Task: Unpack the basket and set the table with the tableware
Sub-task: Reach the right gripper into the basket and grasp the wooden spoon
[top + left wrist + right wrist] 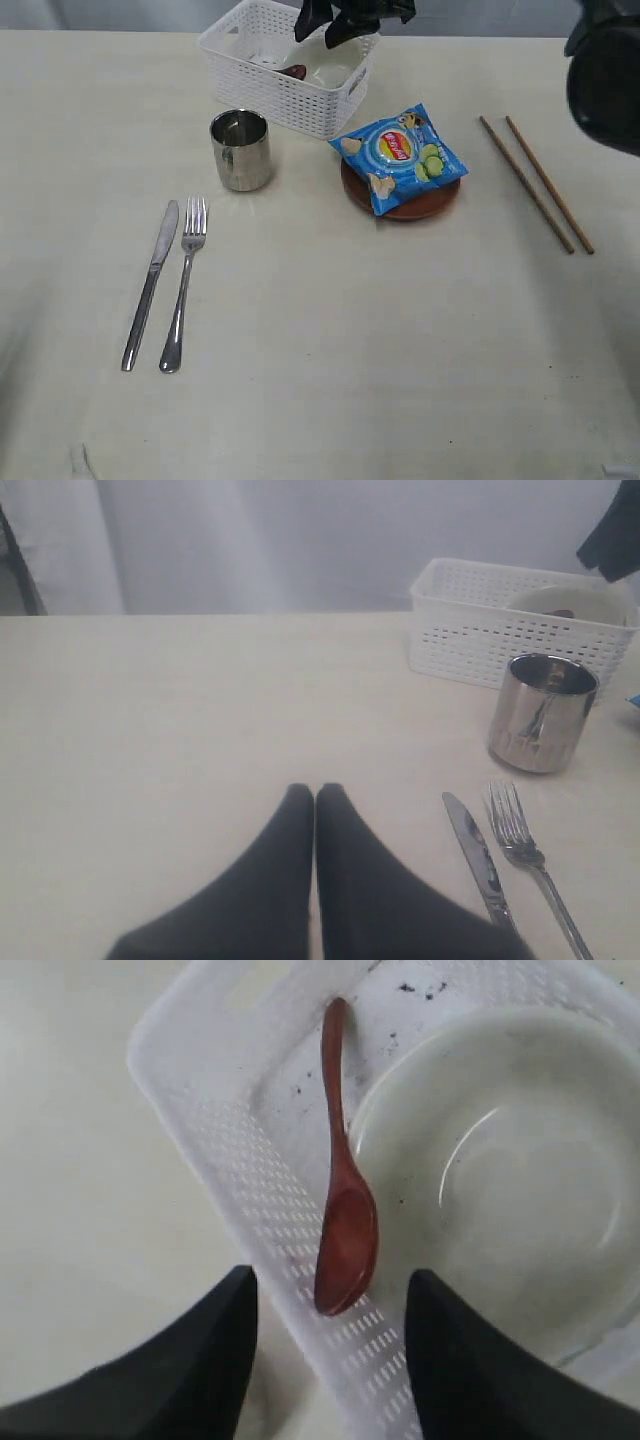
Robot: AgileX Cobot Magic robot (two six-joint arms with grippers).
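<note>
Wooden spoon [340, 1160] lies in the basket [240, 1160], at 9 o'clock of the bowl [500, 1180]. Right jaws hang apart above it; left jaws are together.

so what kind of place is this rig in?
Probably a lab bench staged for dining: bare cream table, plain grey curtain behind, knife and fork laid out near a white basket.

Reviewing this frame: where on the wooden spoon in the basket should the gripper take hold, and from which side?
On the wooden spoon, likely its slim handle, from straight above: it lies between the basket wall and the bowl, leaving only the top open.
</note>
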